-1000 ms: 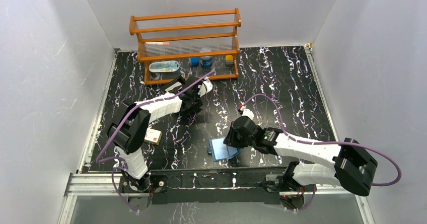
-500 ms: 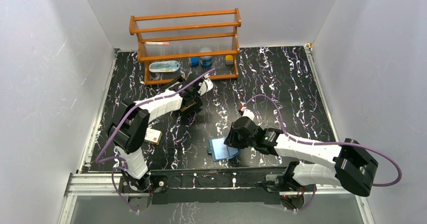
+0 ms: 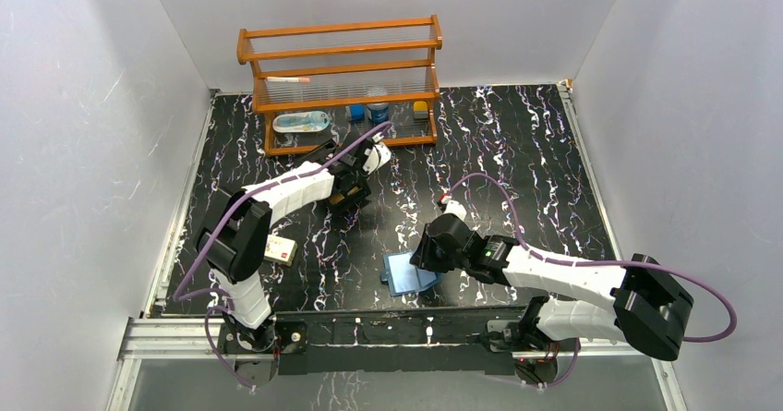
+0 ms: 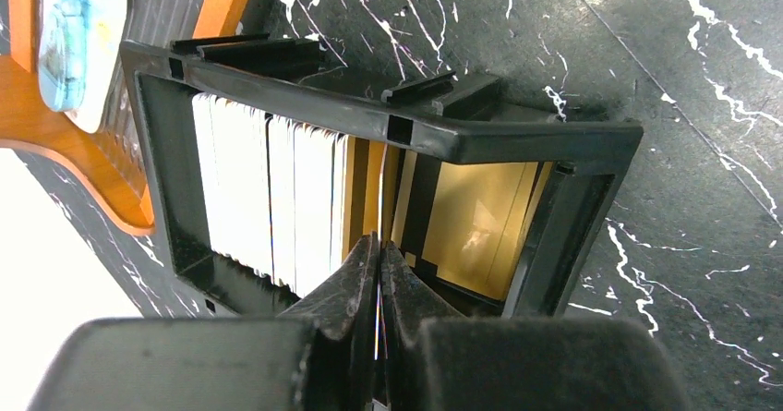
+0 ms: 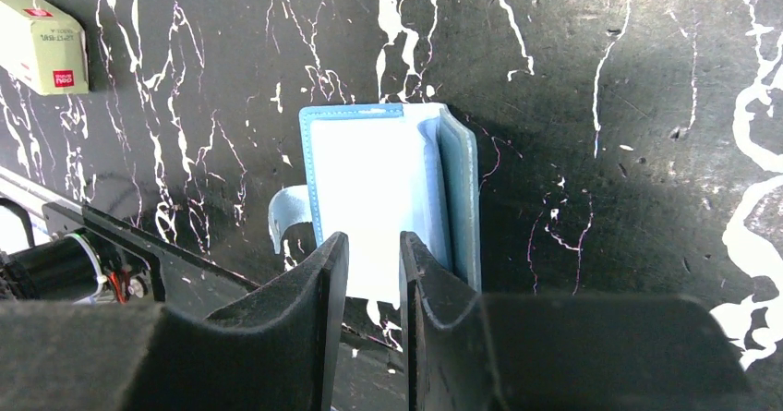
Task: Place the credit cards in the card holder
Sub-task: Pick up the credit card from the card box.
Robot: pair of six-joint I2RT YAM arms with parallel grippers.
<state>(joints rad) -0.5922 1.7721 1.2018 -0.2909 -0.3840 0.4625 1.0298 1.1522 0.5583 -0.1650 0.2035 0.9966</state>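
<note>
My left gripper (image 4: 379,277) is out at the black two-compartment box (image 4: 517,139), which sits just in front of the wooden rack (image 3: 340,29). Its jaws are pressed together, with a thin tan sliver pinched between the fingertips: the edge of one of the credit cards (image 4: 240,180). The rest stand on edge in the box straight ahead of my fingers: white ones to the left of the fingertips, tan ones directly ahead and to the right, behind the divider.

My right gripper (image 5: 369,254) hangs low over the near edge of the card holder (image 5: 369,189) – the blue wallet lies open on the marbled table (image 5: 600,152) just ahead of the fingertips, its tab curling out to the left. These jaws stand partway apart with the pale inner panel showing in the gap; I cannot tell whether they clamp it. A cream packet (image 5: 42,37) lies far off to the left
</note>
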